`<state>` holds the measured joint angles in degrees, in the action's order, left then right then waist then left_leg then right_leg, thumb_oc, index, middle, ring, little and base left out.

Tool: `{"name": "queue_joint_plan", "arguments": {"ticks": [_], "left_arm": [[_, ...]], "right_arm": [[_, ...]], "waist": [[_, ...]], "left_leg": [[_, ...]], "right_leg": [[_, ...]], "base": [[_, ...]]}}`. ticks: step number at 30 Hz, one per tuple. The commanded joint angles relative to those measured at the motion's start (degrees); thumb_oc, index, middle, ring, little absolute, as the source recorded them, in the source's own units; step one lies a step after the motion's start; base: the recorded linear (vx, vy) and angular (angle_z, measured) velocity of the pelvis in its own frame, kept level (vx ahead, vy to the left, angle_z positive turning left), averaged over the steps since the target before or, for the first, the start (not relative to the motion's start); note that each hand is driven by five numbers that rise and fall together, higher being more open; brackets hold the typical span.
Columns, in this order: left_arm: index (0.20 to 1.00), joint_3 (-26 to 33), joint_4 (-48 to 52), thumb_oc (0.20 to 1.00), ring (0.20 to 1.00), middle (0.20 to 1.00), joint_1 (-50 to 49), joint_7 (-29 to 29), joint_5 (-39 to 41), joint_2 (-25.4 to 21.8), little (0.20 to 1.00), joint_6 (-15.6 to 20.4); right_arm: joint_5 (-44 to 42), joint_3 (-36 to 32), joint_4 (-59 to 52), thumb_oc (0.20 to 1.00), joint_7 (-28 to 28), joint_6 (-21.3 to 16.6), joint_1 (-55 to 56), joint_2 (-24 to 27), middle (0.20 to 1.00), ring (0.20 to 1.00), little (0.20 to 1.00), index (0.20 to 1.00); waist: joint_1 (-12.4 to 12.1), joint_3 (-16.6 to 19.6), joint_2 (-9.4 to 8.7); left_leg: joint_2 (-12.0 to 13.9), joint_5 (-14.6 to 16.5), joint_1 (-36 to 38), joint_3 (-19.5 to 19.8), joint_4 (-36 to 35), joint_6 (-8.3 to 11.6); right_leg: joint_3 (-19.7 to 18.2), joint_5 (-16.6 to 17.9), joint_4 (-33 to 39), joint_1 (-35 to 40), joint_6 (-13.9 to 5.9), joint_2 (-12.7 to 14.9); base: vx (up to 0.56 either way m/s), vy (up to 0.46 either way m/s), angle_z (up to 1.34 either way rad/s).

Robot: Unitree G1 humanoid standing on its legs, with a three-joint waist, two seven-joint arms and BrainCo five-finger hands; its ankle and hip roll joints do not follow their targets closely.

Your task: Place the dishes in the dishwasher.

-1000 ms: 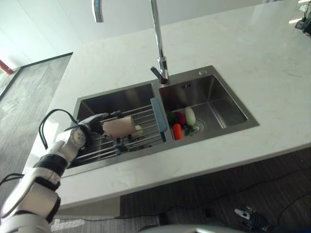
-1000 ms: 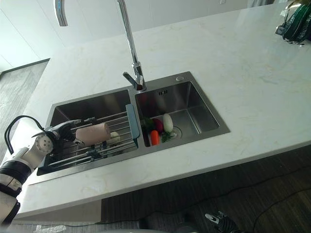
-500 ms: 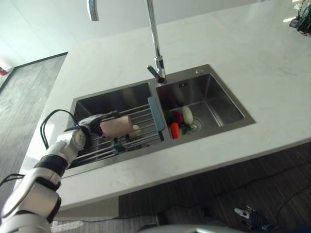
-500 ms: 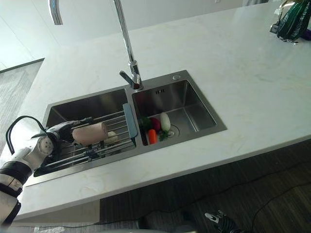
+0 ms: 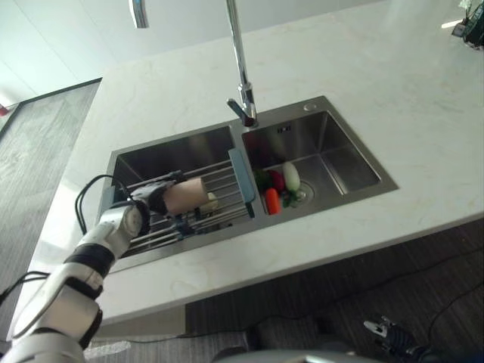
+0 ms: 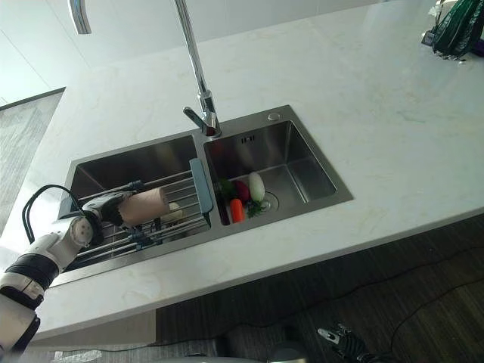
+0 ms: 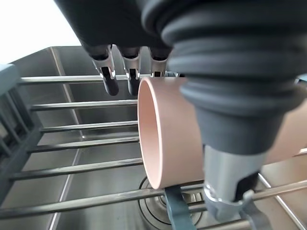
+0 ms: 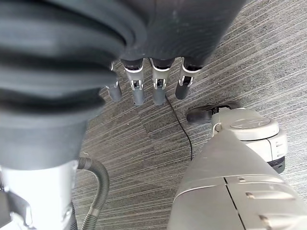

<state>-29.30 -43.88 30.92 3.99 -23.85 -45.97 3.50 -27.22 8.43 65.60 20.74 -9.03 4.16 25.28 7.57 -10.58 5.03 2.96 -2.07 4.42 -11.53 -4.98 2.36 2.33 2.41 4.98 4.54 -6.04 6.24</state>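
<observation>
Cup (image 7: 165,139), pinkish and cylindrical, lies on its side in the left hand (image 5: 155,198), thumb on one flank and fingers (image 7: 110,79) on the other, but the grasp is not yet closed around it. It sits over the wire drying rack (image 5: 219,197) that spans the left basin of the double sink (image 5: 333,193), either resting on the rods or just above them; I cannot tell which. The sink drain shows below the rack near the cup's open end. The right hand (image 8: 153,81) hangs low over a striped floor with fingers relaxed and straight, carrying nothing.

Beyond the rack's blue-grey end piece (image 5: 242,183), the right basin holds a carrot (image 5: 272,201), a white vegetable (image 5: 291,176) and something dark red and green near the drain. Further back stands the tall faucet (image 5: 240,68), with pale stone countertop (image 5: 393,83) all around.

My reading is that the pick-up step is in hand: the cup is between the open fingers but not yet gripped. Next, the move likely calls for closing the hand on the cup, lifting it clear of the rods, keeping the grip firm on the smooth wall, and swinging it out over the sink's front edge
</observation>
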Motion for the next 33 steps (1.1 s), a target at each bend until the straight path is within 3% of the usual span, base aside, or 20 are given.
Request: {"name": "queue_joint_plan", "arguments": {"ticks": [1, 11, 14, 22, 23, 24, 25, 26, 33], "left_arm": [[1.0, 1.3, -4.4, 1.0, 1.0, 1.0, 2.4, -1.1, -0.9, 0.6, 1.0, -0.8], [1.0, 2.4, -7.5, 1.0, 1.0, 1.0, 2.6, -1.6, 3.6, 2.7, 1.0, -3.2], [1.0, 2.6, -9.4, 1.0, 1.0, 1.0, 3.3, -2.2, 3.2, 3.0, 1.0, -2.2], [1.0, 2.5, -13.5, 1.0, 1.0, 1.0, 6.9, -2.7, 7.3, 2.1, 1.0, -3.8], [0.94, 2.6, -13.5, 0.94, 0.94, 0.94, 7.0, -2.6, 7.6, 2.1, 0.94, -3.8], [0.498, 2.6, -13.6, 0.498, 0.498, 0.498, 7.3, -2.6, 8.1, 1.9, 0.498, -3.8], [0.297, 2.6, -13.8, 0.297, 0.297, 0.297, 7.5, -2.8, 8.6, 1.8, 0.297, -3.7], [0.2, 2.8, -13.9, 0.2, 0.2, 0.2, 7.6, -2.9, 9.0, 1.7, 0.2, -3.8], [0.2, 3.0, -16.1, 0.2, 0.2, 0.2, 8.2, -2.9, 12.4, 2.3, 0.2, -6.0]], "right_arm": [[-2.6, 1.6, -1.7, 1.0, 0.1, -0.4, -2.0, 2.1, 1.0, 1.0, 1.0, 1.0], [-2.0, 1.5, -2.0, 1.0, -0.2, -0.2, -1.9, 2.2, 1.0, 1.0, 1.0, 1.0], [-2.2, 1.6, -2.0, 1.0, -0.2, 0.0, -2.0, 2.4, 1.0, 1.0, 1.0, 1.0], [-4.0, 3.2, -2.5, 1.0, -0.9, -0.3, -3.6, 2.2, 1.0, 1.0, 1.0, 1.0], [-4.1, 3.2, -2.4, 1.0, -0.9, -0.4, -3.6, 2.2, 1.0, 1.0, 1.0, 1.0], [-4.1, 3.2, -2.3, 1.0, -0.9, -0.6, -3.7, 2.2, 1.0, 1.0, 1.0, 1.0], [-4.1, 3.2, -2.2, 1.0, -0.8, -0.8, -3.9, 2.3, 1.0, 1.0, 1.0, 1.0], [-4.1, 3.1, -2.3, 1.0, -0.7, -1.0, -3.9, 2.3, 1.0, 1.0, 1.0, 1.0], [-4.8, 3.7, -2.5, 1.0, -1.2, -0.5, -4.9, 1.8, 1.0, 1.0, 1.0, 1.0]], "waist": [[1.0, -0.8, -0.76], [1.5, -0.9, -0.9], [1.7, -1.1, -1.11], [2.1, -4.0, -1.88], [2.2, -4.1, -1.87], [2.2, -4.2, -1.83], [2.2, -4.4, -1.81], [2.2, -4.5, -1.82], [2.0, -5.2, -1.92]], "left_leg": [[0.9, -0.7, 0.6, 1.8, 0.0, -0.07], [1.4, -0.9, 0.9, 1.4, 0.0, 0.14], [1.6, -1.1, 0.8, 1.3, 0.0, 0.21], [2.2, -2.0, -1.5, 1.1, 0.0, 0.32], [2.2, -2.1, -1.5, 1.2, 0.0, 0.33], [2.2, -2.1, -1.7, 1.2, 0.0, 0.35], [2.2, -2.2, -1.8, 1.2, 0.0, 0.39], [2.2, -2.3, -2.0, 1.2, 0.0, 0.4], [2.5, -2.8, -3.0, 1.3, 0.0, 0.59]], "right_leg": [[0.7, 3.5, -0.6, -3.0, -3.01, 0.7], [0.4, 3.3, -0.7, -2.8, -2.73, 0.4], [0.1, 3.3, -0.8, -2.9, -2.67, 0.2], [-0.8, 3.8, -1.3, -5.8, -2.3, -0.4], [-0.8, 3.8, -1.4, -5.9, -2.29, -0.4], [-0.8, 3.8, -1.4, -6.0, -2.27, -0.4], [-0.8, 3.9, -1.4, -6.2, -2.24, -0.5], [-0.8, 3.9, -1.5, -6.3, -2.21, -0.5], [-0.6, 3.7, -1.8, -7.3, -1.94, -0.5]], "base": [[0.0, 0.0, 0.0], [0.0, 0.0, 0.0], [0.01, -0.01, -0.01], [-0.06, -0.031, -0.09], [-0.06, -0.02, -0.05], [0.0, 0.0, 0.0], [0.0, 0.0, 0.0], [-0.03, -0.008, -0.01], [-0.02, -0.011, 0.0]]}}
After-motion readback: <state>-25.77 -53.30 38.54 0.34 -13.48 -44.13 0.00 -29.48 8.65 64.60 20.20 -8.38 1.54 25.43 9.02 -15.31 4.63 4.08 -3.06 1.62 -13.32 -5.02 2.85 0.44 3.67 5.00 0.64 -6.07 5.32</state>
